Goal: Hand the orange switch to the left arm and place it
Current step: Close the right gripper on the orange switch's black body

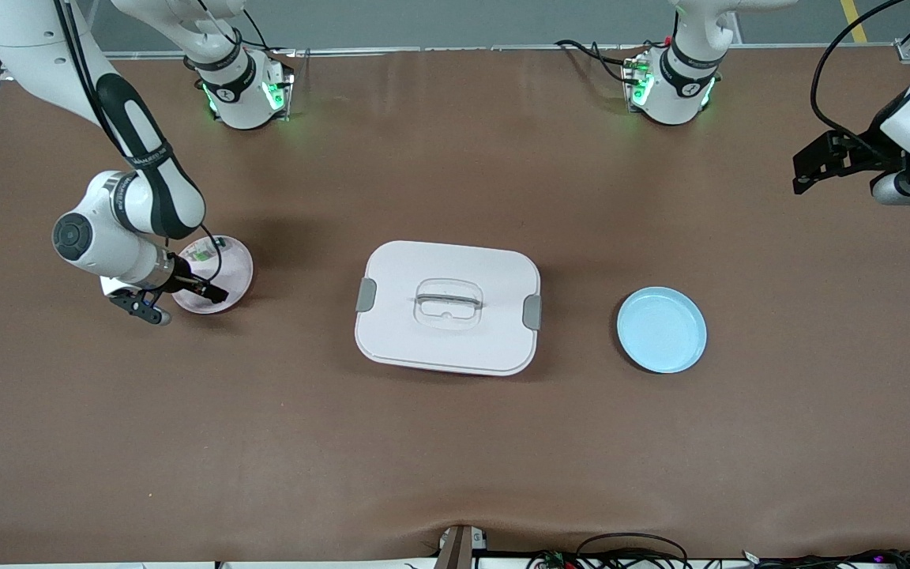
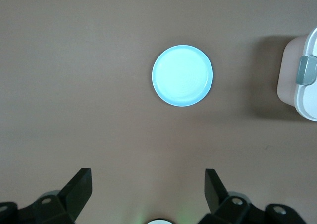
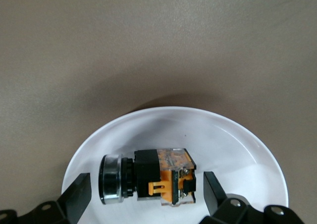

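Note:
The orange switch lies on its side on the pink plate, a black body with a metal-ringed head and an orange and clear end. My right gripper is open and low over the plate, one finger at each end of the switch, with small gaps on both sides. In the front view the right gripper covers the switch on the pink plate. The white box stands mid-table. My left gripper is open and empty, up in the air at the left arm's end of the table.
A small green-and-white component lies on the pink plate. An empty blue plate sits beside the box toward the left arm's end; it also shows in the left wrist view with the box's corner and latch.

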`<state>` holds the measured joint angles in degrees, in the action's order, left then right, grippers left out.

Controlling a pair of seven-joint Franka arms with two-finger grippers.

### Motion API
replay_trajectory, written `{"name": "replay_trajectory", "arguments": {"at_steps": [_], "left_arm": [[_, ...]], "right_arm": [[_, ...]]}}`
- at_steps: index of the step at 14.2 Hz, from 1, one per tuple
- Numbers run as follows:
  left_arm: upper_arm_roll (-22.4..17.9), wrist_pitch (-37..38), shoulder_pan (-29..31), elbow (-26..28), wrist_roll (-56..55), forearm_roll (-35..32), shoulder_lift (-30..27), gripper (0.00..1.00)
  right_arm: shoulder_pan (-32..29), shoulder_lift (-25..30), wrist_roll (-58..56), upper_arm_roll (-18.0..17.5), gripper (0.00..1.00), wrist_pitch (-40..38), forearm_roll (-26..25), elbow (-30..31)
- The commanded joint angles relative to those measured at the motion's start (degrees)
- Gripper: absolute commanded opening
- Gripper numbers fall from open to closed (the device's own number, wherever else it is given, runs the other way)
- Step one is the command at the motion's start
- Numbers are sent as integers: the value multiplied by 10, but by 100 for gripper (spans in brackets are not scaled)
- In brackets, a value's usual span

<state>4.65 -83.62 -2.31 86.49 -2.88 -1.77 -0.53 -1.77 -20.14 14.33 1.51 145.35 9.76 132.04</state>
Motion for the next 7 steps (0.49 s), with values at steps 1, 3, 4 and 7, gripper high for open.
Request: {"name": "replay_trajectory", "arguments": {"at_steps": [1,3,4,7], "left_arm": [[-1,6,-1,2,-4,9,-4,100],[-1,6,-1,2,-4,9,-3,100],[-1,5,-1,3,-4,10,-3,100],[-1,6,2,1,-4,10,-3,100]], "right_arm": [[-2,1,5,-4,100,0,8,3],[-2,0,5,-3,100,0,8,2],[-3,0,4,-3,100,1,8,2],[-7,-6,-2,-3,100,7,8,2]]}}
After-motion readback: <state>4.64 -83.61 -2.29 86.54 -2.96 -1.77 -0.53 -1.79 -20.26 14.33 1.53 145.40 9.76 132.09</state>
